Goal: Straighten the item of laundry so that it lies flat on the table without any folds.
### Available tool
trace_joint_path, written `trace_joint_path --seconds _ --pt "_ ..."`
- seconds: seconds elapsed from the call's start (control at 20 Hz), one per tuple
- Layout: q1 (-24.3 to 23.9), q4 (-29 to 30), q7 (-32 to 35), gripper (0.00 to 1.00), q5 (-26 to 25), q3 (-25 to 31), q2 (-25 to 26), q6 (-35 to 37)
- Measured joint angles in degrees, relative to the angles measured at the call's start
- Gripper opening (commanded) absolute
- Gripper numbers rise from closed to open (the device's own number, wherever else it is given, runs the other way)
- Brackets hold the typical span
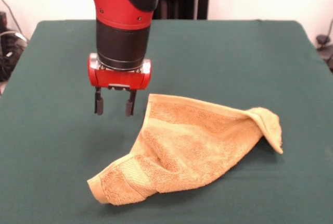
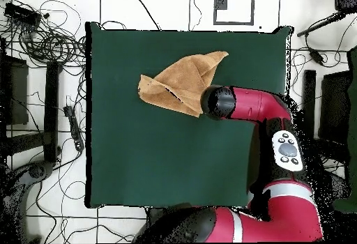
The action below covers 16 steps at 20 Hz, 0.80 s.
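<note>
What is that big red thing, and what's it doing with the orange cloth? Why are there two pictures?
The red thing is a robot arm. At its end is a pincer with two small fingers, open and holding nothing. It hangs above the green table, beside a crumpled orange towel. One picture is taken from across the table, facing the robot. The other looks straight down from above; there the arm covers the pincer, and the towel looks folded over itself. The robot's job is to spread it flat.
</note>
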Motion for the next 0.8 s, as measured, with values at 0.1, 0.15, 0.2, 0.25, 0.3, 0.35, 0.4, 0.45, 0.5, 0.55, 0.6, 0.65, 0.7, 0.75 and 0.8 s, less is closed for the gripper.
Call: trace_joint_path --seconds 0.1,0.15,0.2,0.25,0.3,0.35,0.4,0.45,0.5,0.55,0.6,0.65,0.7,0.75,0.8 --pt "0.6 -0.3 0.0 1.00 -0.2 -0.1 0.1 0.0" --pt "0.9 -0.5 0.0 1.00 -0.3 -0.2 0.1 0.0" --pt "1.5 -0.8 0.0 1.00 -0.6 -0.3 0.2 0.0" --pt "2.1 -1.1 0.0 1.00 -0.7 -0.3 0.2 0.0" --pt "2.7 -1.4 0.0 1.00 -0.9 -0.4 0.3 0.0" --pt "3.4 -1.6 0.0 1.00 -1.0 -0.5 0.3 0.0" --pt "3.9 -1.8 0.0 1.00 -0.9 -0.5 0.4 0.0" --pt "4.5 -2.1 0.0 1.00 -0.9 -0.5 0.4 0.0" --pt "5.2 -2.3 0.0 1.00 -0.9 -0.6 0.5 0.0" --pt "5.6 -2.5 0.0 1.00 -0.9 -0.6 0.6 0.0" --pt "6.4 -3.0 0.0 1.00 -0.9 -0.6 0.9 0.0" --pt "6.5 -3.1 0.0 1.00 -0.9 -0.6 1.0 0.0" --pt "6.8 -3.2 0.0 1.00 -0.9 -0.6 1.3 0.0" --pt "7.1 -3.4 0.0 1.00 -0.9 -0.6 1.5 0.0" --pt "7.2 -3.5 0.0 1.00 -0.9 -0.6 1.7 0.0"
